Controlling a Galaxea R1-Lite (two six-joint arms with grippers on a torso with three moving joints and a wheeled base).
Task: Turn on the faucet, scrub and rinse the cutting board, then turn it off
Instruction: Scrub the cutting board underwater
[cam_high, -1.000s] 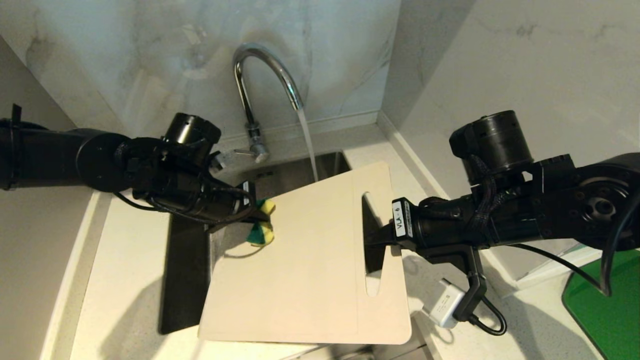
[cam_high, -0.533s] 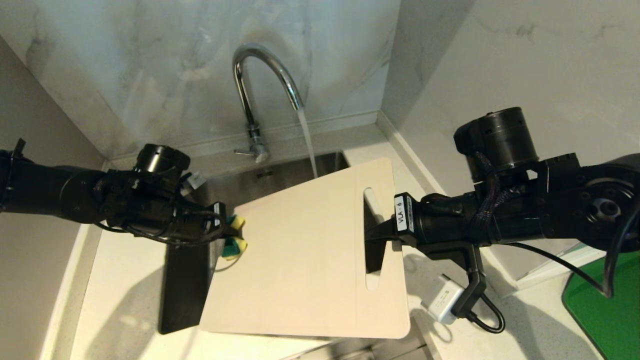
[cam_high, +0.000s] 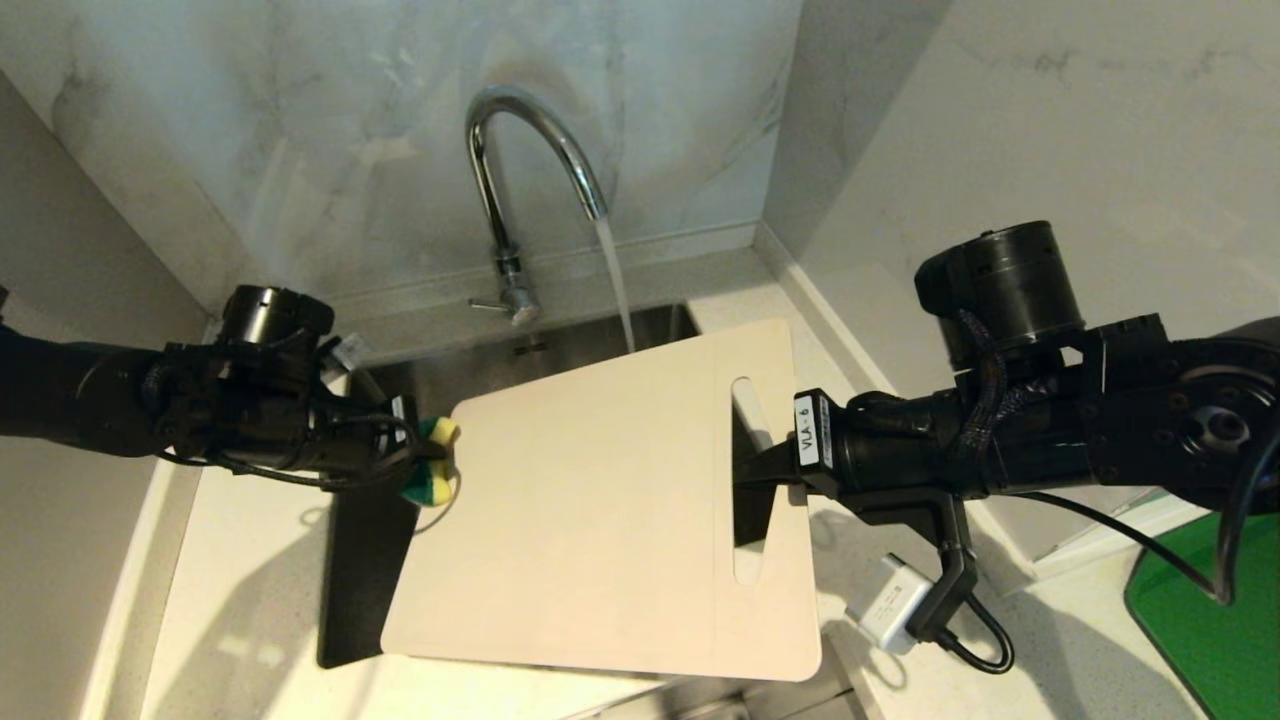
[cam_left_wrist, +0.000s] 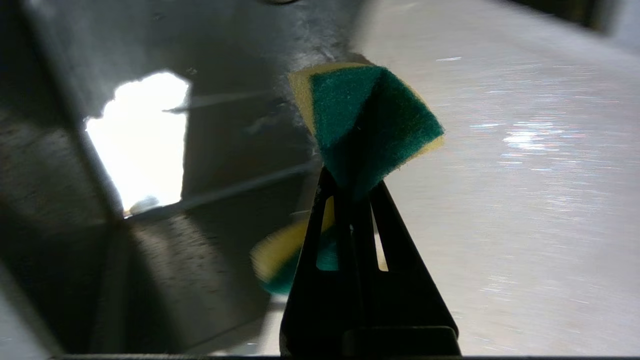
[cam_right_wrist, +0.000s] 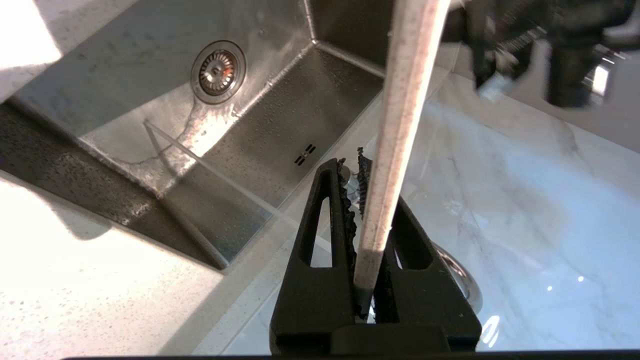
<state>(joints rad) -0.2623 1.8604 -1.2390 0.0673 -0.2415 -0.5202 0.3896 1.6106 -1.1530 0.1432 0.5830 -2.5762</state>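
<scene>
Cutting board (cam_high: 590, 520): thin, flat, beige-cream rectangle with rounded corners and a matte face; it is held over the sink (cam_right_wrist: 280, 125), tilted, spanning most of the basin.
Board axis: long axis runs across the head view, slotted handle end toward the robot's right, plain end toward its left.
Right gripper (cam_high: 745, 470): black fingers clamped on the board's edge at the handle slot; the wrist view shows the board edge-on between them.
Left gripper (cam_high: 425, 460): fingers pinched together on a sponge (cam_high: 432, 474), soft yellow foam with a coarse green pad, folded by the squeeze.
Sponge place: at the board's left edge, near its far corner.
Faucet (cam_high: 520, 190): shiny chrome gooseneck; a water stream (cam_high: 615, 290) falls behind the board's far edge into the basin.
Sink: brushed steel, wet, round drain (cam_right_wrist: 218, 71).
Open room: pale speckled counter (cam_high: 240, 590) to the left lies bare; a green mat (cam_high: 1215, 620) sits far right.
</scene>
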